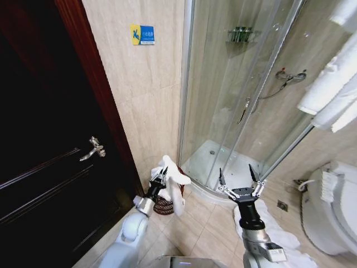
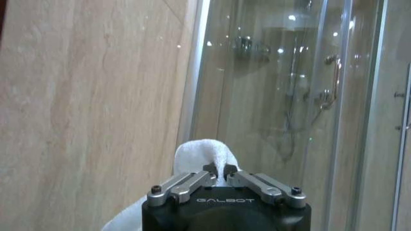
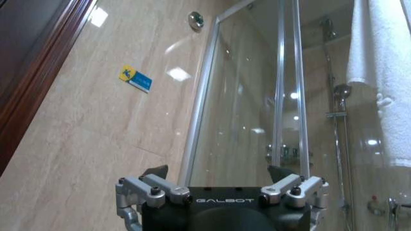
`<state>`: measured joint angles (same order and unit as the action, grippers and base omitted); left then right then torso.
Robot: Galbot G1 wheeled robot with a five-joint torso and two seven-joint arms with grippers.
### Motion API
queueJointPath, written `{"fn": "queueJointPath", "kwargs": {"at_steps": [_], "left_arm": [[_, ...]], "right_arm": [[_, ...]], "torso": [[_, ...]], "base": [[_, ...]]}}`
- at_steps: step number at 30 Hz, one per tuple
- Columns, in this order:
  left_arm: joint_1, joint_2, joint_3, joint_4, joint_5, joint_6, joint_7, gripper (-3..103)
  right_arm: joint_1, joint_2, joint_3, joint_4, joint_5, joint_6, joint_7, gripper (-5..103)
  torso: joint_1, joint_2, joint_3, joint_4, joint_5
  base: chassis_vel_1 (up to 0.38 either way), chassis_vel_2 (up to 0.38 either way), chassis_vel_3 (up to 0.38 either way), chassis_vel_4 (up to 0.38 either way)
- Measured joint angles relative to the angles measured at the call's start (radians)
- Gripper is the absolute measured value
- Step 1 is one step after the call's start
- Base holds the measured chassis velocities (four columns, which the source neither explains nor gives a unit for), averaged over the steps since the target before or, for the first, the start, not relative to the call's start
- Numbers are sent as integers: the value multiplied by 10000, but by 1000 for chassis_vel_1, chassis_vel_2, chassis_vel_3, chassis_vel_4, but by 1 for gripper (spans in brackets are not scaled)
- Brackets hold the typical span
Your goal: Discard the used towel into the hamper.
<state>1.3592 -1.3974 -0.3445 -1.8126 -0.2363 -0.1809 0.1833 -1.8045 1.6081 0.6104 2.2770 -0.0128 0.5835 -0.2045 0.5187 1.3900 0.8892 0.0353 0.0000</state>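
Towel (image 1: 170, 170) pinched in left claw (image 1: 162, 177) above hamper (image 1: 165, 204) rim.

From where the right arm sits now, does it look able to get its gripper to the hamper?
Probably not cleanly: the left gripper, shut on the white towel, sits right over the hamper. The right gripper hangs open off to the side.

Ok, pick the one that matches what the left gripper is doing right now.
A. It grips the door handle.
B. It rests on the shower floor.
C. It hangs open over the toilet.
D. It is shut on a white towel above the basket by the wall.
D: the left gripper has its fingers closed on the white towel, held over the dark wire basket beside the tiled wall; the right gripper hangs open near the shower.
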Motion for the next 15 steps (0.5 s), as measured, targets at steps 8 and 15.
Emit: {"fn": "queueJointPath", "kwargs": {"at_steps": [8,15], "left_arm": [[-1650,533,439,1795,-241,-112,-140,3],[-3188,486,866,3409,-261,-341,-201,3]], "right_arm": [[19,0,36,-250,-75,-52,-165,100],[-93,0,126,-212,-60,-58,-227,100]], "torso": [[0,0,0,0,1],[0,0,0,-3,1]], "base": [[0,0,0,0],[0,0,0,0]]}}
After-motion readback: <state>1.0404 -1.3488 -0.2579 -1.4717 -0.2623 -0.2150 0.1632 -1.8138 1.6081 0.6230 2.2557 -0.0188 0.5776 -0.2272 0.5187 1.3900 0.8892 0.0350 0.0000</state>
